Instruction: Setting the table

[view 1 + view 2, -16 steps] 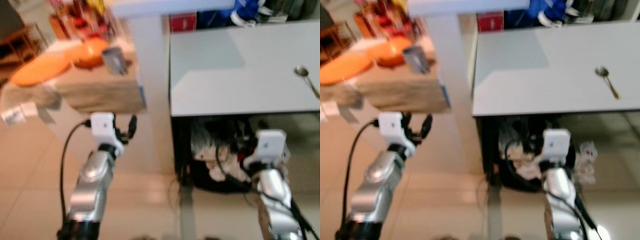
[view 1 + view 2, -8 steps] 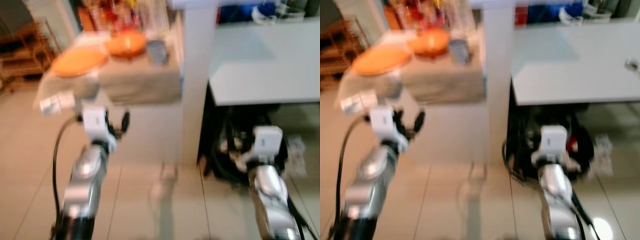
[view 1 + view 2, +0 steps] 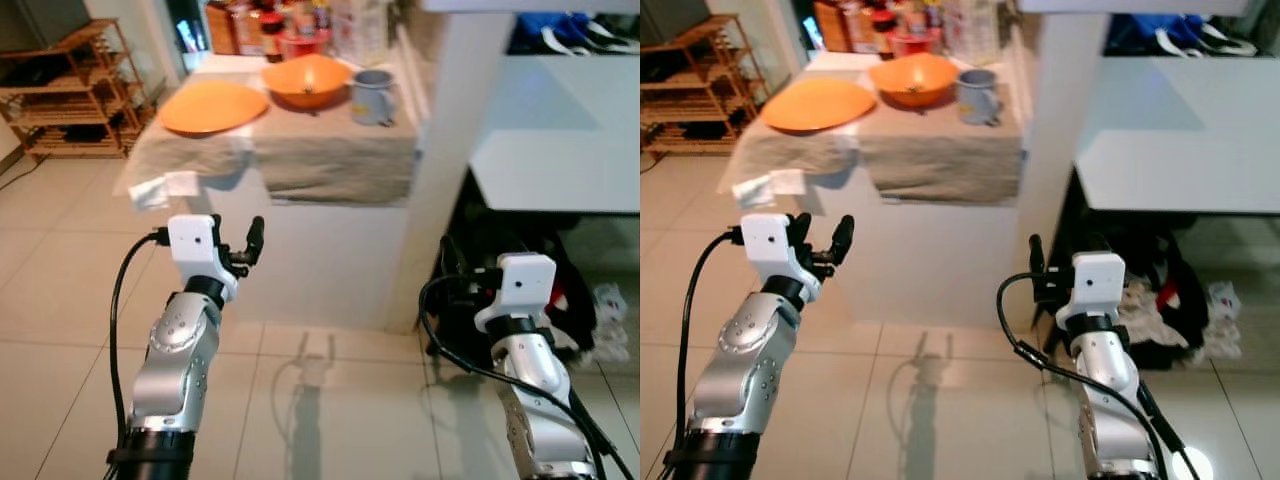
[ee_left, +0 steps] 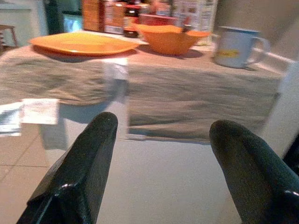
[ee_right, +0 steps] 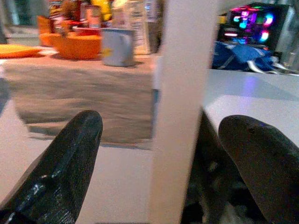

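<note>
An orange plate, an orange bowl and a grey-blue mug stand on a counter draped with a beige cloth. The counter is ahead of me, a little to the left. My left gripper is raised in front of the counter's near face, below the plate, open and holding nothing. In the left wrist view its fingers frame the cloth edge. My right gripper is open and empty, low before a white pillar.
A white table stands right of the pillar, with cables and bags underneath. Bottles and jars crowd the counter's back. A wooden shelf is at far left. Tiled floor lies between me and the counter.
The camera has swung left: the counter has come to the middle and the white table with its spoon has slid off right. Both arms have moved with the camera.
</note>
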Robot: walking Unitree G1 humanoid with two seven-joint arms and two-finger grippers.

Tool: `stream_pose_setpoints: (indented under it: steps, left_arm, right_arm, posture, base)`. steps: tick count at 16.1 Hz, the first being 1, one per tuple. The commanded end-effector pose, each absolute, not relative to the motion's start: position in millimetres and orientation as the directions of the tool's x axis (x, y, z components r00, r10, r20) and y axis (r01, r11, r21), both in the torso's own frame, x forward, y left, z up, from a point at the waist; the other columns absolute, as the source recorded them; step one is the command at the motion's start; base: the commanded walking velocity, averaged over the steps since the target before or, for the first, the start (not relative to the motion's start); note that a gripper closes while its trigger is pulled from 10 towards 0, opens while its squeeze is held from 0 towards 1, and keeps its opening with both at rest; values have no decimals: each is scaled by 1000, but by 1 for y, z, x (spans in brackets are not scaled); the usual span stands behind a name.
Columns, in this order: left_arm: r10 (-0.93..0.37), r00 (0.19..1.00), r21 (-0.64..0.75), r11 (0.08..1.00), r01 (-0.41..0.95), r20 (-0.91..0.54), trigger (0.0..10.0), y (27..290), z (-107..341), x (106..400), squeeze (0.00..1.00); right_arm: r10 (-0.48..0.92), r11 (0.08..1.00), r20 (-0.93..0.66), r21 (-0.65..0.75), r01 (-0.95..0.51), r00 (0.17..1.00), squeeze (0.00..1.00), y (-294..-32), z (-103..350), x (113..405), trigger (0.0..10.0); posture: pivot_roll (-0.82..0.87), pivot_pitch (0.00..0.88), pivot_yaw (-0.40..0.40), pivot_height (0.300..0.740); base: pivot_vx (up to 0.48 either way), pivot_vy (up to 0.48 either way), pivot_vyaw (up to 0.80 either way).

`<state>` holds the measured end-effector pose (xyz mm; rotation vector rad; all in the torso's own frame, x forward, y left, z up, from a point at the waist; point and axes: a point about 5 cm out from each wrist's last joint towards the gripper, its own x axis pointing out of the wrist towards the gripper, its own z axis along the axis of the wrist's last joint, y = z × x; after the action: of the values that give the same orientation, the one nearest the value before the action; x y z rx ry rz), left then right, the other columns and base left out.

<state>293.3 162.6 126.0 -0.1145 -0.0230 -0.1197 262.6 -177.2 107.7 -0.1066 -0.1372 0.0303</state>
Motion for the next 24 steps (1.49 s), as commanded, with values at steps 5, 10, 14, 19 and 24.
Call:
stream_pose_setpoints:
  steps: [5, 10, 14, 19, 24]
  left_arm:
    - [-105, 994, -67, 992, 108, 43, 10000, 164, 131, 296, 0]
    - [-116, 992, -45, 992, 119, 48, 10000, 163, 132, 297, 0]
    - [-119, 992, -17, 993, 119, 42, 10000, 163, 132, 299, 0]
    - [-124, 991, -8, 992, 125, 52, 10000, 162, 135, 300, 0]
    - [-68, 997, 36, 997, 67, 27, 10000, 170, 130, 300, 0]
  right_arm:
    - [55, 993, 126, -114, -41, 991, 0, -175, 106, 264, 10000]
    - [64, 992, 116, -116, -50, 991, 0, -173, 104, 265, 10000]
    - [68, 992, 114, -118, -54, 991, 0, -173, 104, 265, 10000]
    - [73, 991, 113, -119, -60, 991, 0, -173, 104, 263, 10000]
    - [105, 985, 115, -147, -88, 988, 0, -168, 105, 262, 10000]
  posture:
    - [-160, 0, 82, 735]
    - [-158, 0, 80, 735]
    - [-157, 0, 79, 735]
    - [-156, 0, 80, 735]
    - [-155, 0, 78, 735]
  base:
    - [350, 328, 0]
    - [436, 0, 0]
    - [431, 0, 0]
    - [442, 0, 0]
    - [177, 0, 0]
